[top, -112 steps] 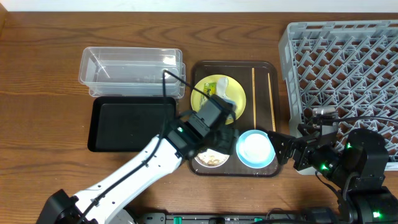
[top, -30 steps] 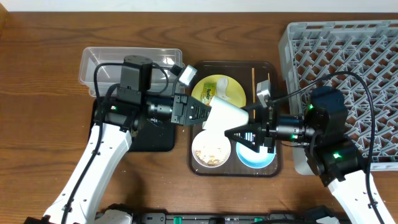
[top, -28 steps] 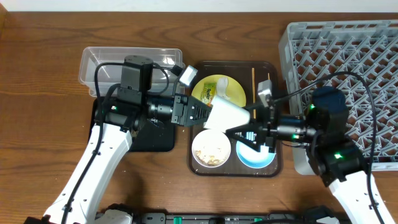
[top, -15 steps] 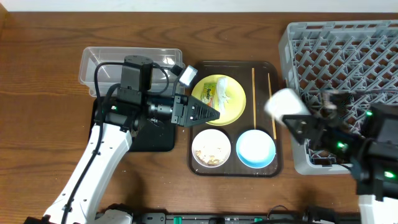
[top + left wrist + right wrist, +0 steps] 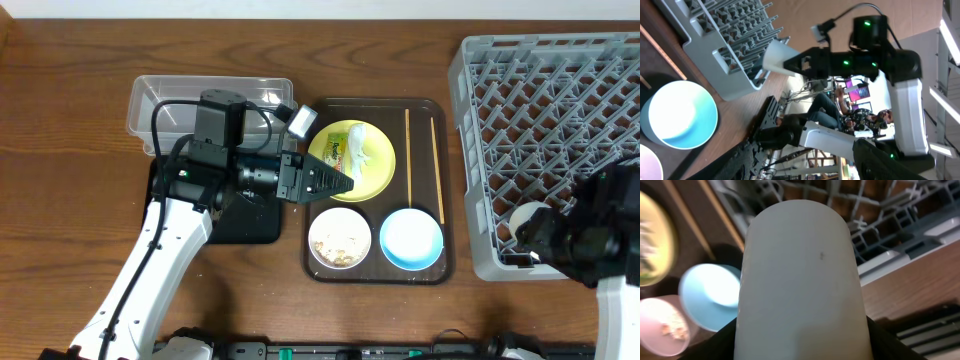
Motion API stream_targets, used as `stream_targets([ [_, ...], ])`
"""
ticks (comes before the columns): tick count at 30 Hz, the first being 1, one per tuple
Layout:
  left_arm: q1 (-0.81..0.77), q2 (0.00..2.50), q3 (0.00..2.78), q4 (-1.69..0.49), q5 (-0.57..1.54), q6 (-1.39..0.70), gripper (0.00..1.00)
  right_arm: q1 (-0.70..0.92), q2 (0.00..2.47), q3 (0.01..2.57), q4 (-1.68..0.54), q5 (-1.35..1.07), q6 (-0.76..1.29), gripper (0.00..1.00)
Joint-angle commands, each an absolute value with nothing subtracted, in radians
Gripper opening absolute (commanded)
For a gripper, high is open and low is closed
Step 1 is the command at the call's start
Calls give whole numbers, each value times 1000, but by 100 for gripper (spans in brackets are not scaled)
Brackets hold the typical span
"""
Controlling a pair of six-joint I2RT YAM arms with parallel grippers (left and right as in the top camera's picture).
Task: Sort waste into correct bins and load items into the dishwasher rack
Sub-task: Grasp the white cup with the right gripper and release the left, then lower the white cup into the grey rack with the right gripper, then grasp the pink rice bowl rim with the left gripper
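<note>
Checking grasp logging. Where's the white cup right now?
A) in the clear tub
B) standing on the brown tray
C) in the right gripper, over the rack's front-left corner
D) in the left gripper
C: the white cup sits in the right gripper above the front-left corner of the dishwasher rack, and the left gripper holds nothing.

Left arm (image 5: 165, 245) bent at elbow, forearm level, wrist rolled sideways. Left gripper (image 5: 340, 185) points right, jaws spread wide. Right arm (image 5: 605, 240) folded at lower right. Right gripper (image 5: 538, 236) points down, 2 fingers clamped on white cup (image 5: 800, 275) between jaws.
</note>
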State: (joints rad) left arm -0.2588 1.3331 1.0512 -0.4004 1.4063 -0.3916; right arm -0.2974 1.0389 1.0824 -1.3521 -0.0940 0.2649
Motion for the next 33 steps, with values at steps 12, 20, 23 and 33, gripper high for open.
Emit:
stream_targets([
  [12,-260,1325,1064,-421,1401,-374,67,-306,1249,1036,-1294,-102,291,74],
  [20,-288,1325,1064,-465,1271,-374,67,-306,1192,1092,-1267,-154,278,99],
  [23,-342,1325,1064,-546,1038,-374,67,-306,1118,1121,-1237,-308,199,99],
  [33,-611,1351,1064,-673,258,-422,67,-306,964,1122,-1152,-697,80,99],
])
